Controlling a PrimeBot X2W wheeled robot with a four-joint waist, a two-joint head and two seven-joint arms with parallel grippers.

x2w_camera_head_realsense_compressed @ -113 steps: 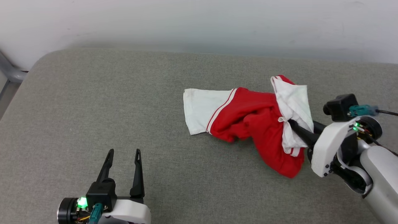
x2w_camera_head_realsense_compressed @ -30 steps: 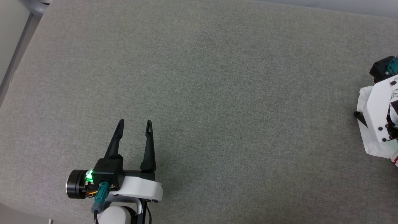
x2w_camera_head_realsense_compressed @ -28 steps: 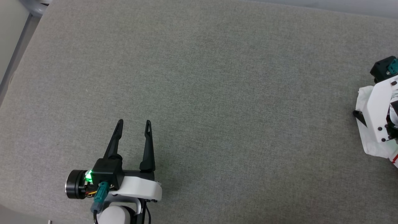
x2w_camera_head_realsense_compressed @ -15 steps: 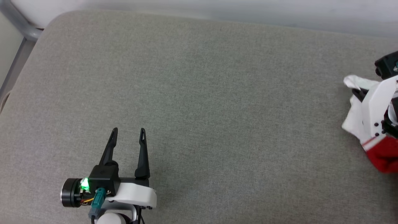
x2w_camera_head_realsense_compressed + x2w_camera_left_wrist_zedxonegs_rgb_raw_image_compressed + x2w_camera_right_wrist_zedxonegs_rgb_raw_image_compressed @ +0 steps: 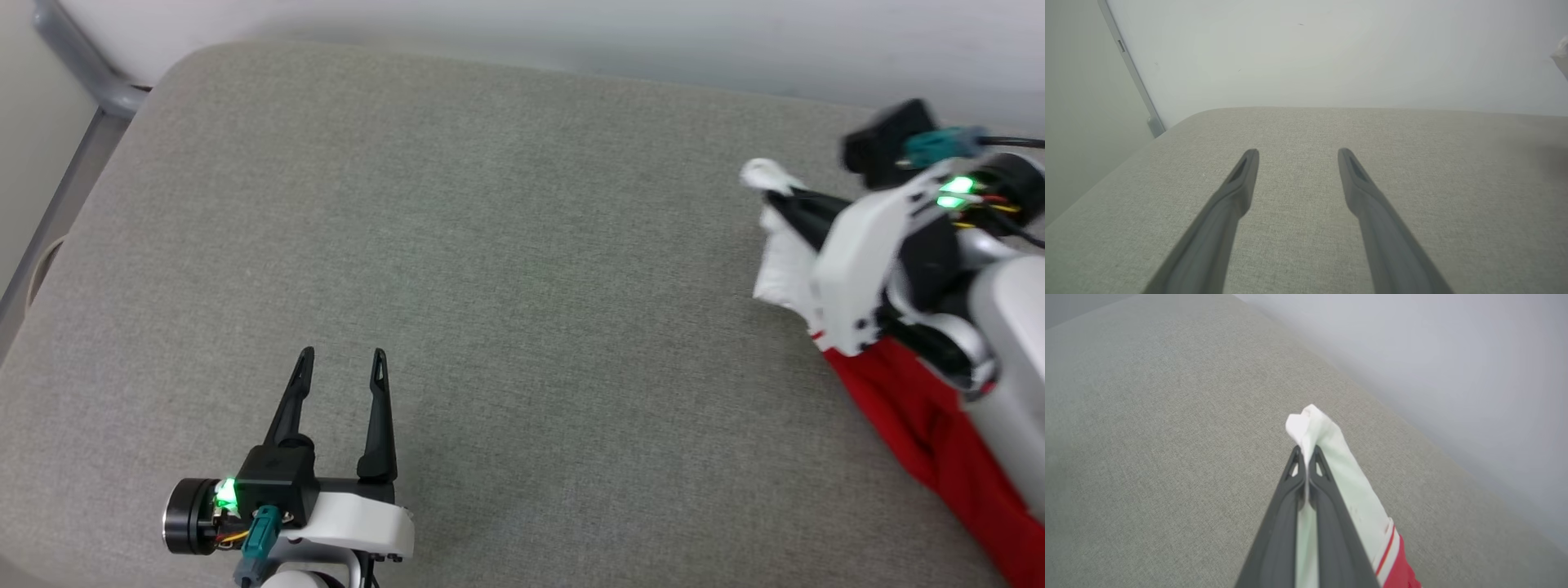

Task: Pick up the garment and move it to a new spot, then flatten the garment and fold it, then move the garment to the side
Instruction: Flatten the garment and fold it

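Right of the left gripper (image 5: 342, 353), whose jaws are standing wide, the right gripper (image 5: 1306, 451) is clamping the garment (image 5: 1347, 477) for carrying.

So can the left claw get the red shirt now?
Probably not yet: nothing blocks it, but the left claw sits open far across the cushion from the shirt, pinched in the right claw.

The garment (image 5: 906, 404) is cut off at the head view's lower right edge and partly covered by the right arm (image 5: 1012, 314). The right gripper (image 5: 775, 198) is blurred.
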